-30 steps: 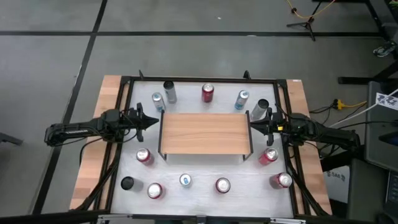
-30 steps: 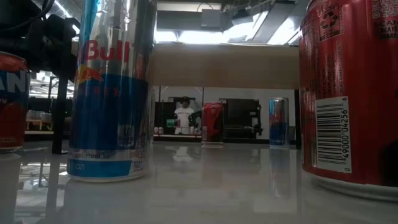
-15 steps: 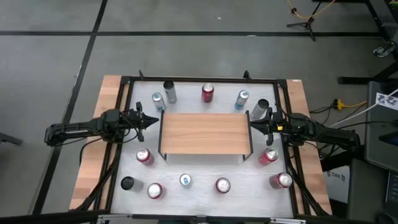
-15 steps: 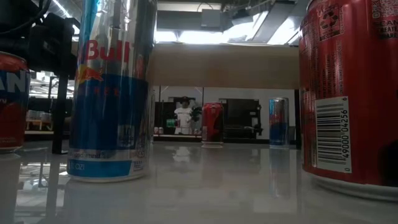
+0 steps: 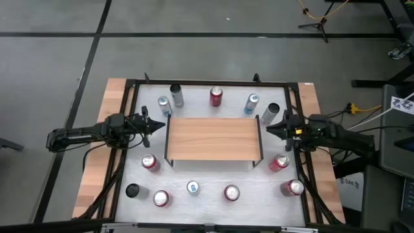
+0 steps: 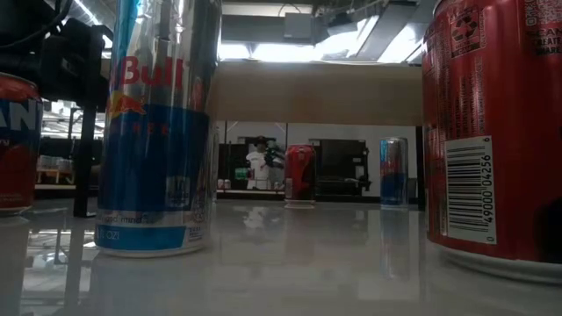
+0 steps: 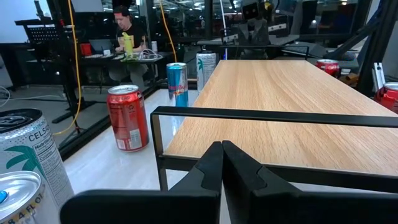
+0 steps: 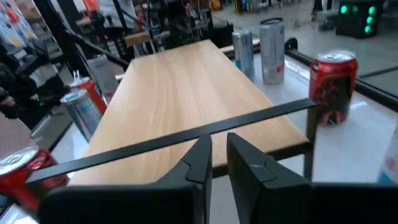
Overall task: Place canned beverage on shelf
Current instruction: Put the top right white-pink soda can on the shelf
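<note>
Meanwhile, we see the shelf (image 5: 214,138) with its light wooden top bare, standing between the two sets of jaws and filling the ground ahead of both; no can sits on it yet. Around it the beverage cans wait on the white tabletop (image 5: 207,194), none of them held. The one change is on our right: the right gripper (image 5: 272,129) has drawn back from the shelf's end, where a moment ago its tips were at the black leg frame, and now a small gap lies ahead of them. We read that as the arm pulling clear to turn toward a can, so the task is barely begun. Its fingers are slightly open on nothing, the arm stretched level over the table, with a dark can (image 5: 272,112) just to one side of the jaws and a red can (image 5: 279,162) to the other. The left gripper (image 5: 158,125) has stayed put, clenched and also empty, level, its tips just short of the shelf's other end, with a pale blue can (image 5: 164,105) beside them.
</note>
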Available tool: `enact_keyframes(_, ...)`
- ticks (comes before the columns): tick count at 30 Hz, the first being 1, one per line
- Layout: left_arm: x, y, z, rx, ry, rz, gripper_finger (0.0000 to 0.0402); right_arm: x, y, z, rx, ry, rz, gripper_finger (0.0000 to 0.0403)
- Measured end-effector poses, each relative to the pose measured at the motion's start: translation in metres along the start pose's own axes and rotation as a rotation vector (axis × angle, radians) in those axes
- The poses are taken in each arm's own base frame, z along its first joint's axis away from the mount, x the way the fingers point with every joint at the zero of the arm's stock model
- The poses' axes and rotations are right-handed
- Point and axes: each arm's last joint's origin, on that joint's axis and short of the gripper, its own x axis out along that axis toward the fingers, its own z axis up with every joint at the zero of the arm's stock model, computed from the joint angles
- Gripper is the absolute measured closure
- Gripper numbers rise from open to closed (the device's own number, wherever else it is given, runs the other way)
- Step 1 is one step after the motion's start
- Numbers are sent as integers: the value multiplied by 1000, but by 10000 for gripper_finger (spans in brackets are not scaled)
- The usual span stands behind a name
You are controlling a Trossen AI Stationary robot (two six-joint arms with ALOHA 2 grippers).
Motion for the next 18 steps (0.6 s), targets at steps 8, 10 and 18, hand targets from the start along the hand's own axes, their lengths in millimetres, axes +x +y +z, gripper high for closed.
enact_keyframes(8,0,0,0,0,0,0,401,-32,11,46,-9,-148,16,357)
enact_keyframes(10,0,0,0,0,0,0,401,-42,13,57,-9,-199,-3,351)
enact_keyframes(18,0,0,0,0,0,0,401,-65,19,91,0,-322,-66,262)
